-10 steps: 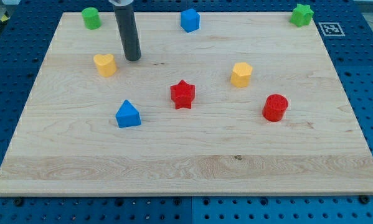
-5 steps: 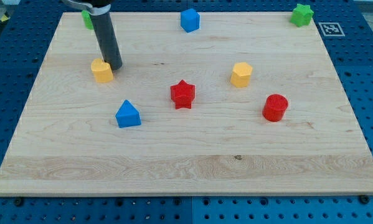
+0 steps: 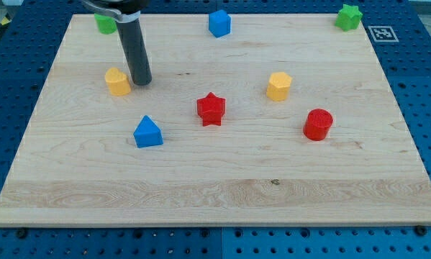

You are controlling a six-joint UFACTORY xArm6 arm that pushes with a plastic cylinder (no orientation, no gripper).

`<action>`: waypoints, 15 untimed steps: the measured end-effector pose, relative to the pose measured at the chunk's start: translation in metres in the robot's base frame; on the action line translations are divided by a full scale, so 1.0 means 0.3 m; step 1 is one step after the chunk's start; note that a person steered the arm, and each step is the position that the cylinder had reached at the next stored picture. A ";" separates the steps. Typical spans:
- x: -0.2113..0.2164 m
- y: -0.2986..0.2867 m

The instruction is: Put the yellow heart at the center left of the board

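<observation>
The yellow heart (image 3: pixel 117 81) lies on the wooden board (image 3: pixel 215 180) at the view's upper left. My tip (image 3: pixel 142 81) rests on the board just right of the heart, a small gap between them. The dark rod rises toward the view's top and hides part of the green block (image 3: pixel 103 23) at the top left corner.
A blue triangular block (image 3: pixel 148 132) lies below the heart. A red star (image 3: pixel 211 108) sits mid-board. A yellow hexagon (image 3: pixel 278 85) and a red cylinder (image 3: pixel 318 124) lie to the right. A blue block (image 3: pixel 219 23) sits at the top edge, a green star (image 3: pixel 349 16) at top right.
My tip swung left and pushed the yellow heart a little left and down, then drew back to the heart's right side. The other blocks have not moved.
</observation>
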State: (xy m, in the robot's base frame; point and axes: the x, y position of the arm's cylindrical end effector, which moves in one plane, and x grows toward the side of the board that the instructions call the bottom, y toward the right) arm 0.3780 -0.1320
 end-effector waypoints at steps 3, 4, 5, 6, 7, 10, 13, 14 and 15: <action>-0.012 -0.078; -0.018 -0.078; -0.033 -0.025; 0.024 0.046; 0.059 0.048; 0.026 -0.038; 0.054 -0.001; 0.059 -0.001; 0.059 -0.001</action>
State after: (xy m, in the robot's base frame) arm 0.3957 -0.1322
